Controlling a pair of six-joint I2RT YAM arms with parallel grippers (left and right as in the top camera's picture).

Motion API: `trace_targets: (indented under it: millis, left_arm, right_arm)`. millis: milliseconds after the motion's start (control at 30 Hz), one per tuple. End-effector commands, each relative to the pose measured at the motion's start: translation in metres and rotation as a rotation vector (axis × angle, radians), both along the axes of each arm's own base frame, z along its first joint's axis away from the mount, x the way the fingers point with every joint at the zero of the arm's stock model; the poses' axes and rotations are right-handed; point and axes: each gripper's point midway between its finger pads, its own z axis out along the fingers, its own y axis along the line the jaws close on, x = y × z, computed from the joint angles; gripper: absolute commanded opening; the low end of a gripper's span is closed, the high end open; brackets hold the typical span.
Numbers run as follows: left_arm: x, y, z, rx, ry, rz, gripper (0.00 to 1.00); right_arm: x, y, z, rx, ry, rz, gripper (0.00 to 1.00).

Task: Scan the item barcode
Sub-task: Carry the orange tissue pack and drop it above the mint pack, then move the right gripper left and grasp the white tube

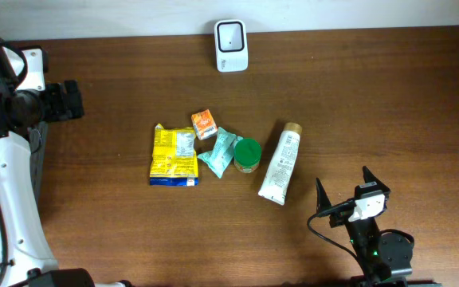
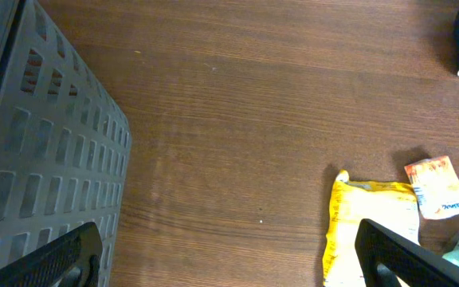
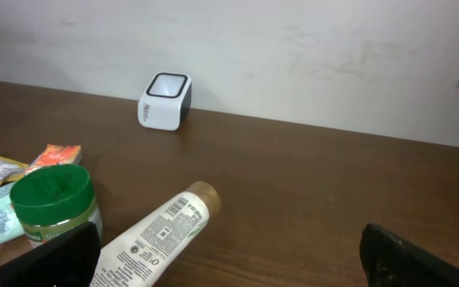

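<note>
The white barcode scanner (image 1: 231, 45) stands at the table's far edge, also seen as the scanner (image 3: 164, 101) in the right wrist view. Mid-table lie a yellow packet (image 1: 174, 155), a small orange packet (image 1: 204, 123), a teal packet (image 1: 220, 151), a green-lidded jar (image 1: 247, 155) and a white tube (image 1: 281, 163), its printed back (image 3: 154, 235) facing up. My right gripper (image 1: 343, 177) hovers open just right of the tube's lower end, holding nothing. My left gripper (image 2: 229, 263) is open at the far left, well apart from the yellow packet (image 2: 373, 231).
A grey slotted basket (image 2: 38, 159) stands at the table's left edge, beside my left gripper. A pale wall runs behind the scanner. Bare wood lies between the basket and the items, and to the right of the tube.
</note>
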Motion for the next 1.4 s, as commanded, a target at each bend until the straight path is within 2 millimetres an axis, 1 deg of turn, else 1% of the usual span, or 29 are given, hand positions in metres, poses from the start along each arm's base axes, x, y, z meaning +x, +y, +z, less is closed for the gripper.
trace_targets:
  millis: [0, 833, 900, 933, 967, 1033, 1067, 1167, 1333, 1367]
  left_arm:
    - [0.001, -0.001, -0.001, -0.005, 0.001, -0.019, 0.99]
    - [0.001, -0.001, -0.001, -0.005, 0.001, -0.019, 0.99]
    - [0.001, -0.001, -0.001, -0.005, 0.001, -0.019, 0.99]
    - [0.001, -0.001, -0.001, -0.005, 0.001, -0.019, 0.99]
    - [0.001, -0.001, -0.001, -0.005, 0.001, -0.019, 0.99]
    - [0.001, -0.001, -0.001, -0.005, 0.001, -0.019, 0.99]
    - [0.001, -0.001, -0.001, -0.005, 0.001, -0.019, 0.99]
    - [0.001, -0.001, -0.001, -0.005, 0.001, -0.019, 0.99]
    - [0.001, -0.001, -0.001, -0.005, 0.001, -0.019, 0.99]
    - [0.001, -0.001, -0.001, -0.005, 0.001, -0.019, 0.99]
  right_arm:
    - [0.000, 0.000, -0.002, -0.003, -0.002, 0.001, 0.98]
    - [0.000, 0.000, -0.002, -0.002, -0.002, 0.002, 0.98]
    - [0.000, 0.001, 0.005, 0.000, -0.033, 0.009, 0.98]
    - [-0.001, 0.005, 0.010, 0.002, -0.050, 0.033, 0.98]
    - [-0.002, 0.010, 0.013, 0.004, -0.065, 0.062, 0.98]
    - [-0.008, 0.027, 0.023, 0.007, -0.101, 0.167, 0.98]
    - [-0.010, 0.032, 0.026, 0.010, -0.098, 0.196, 0.98]
    - [-0.014, 0.033, 0.038, 0.041, -0.068, 0.204, 0.98]
    - [-0.023, 0.040, 0.079, 0.046, -0.007, 0.250, 0.98]
    - [-0.024, 0.042, 0.084, 0.048, 0.016, 0.260, 0.98]
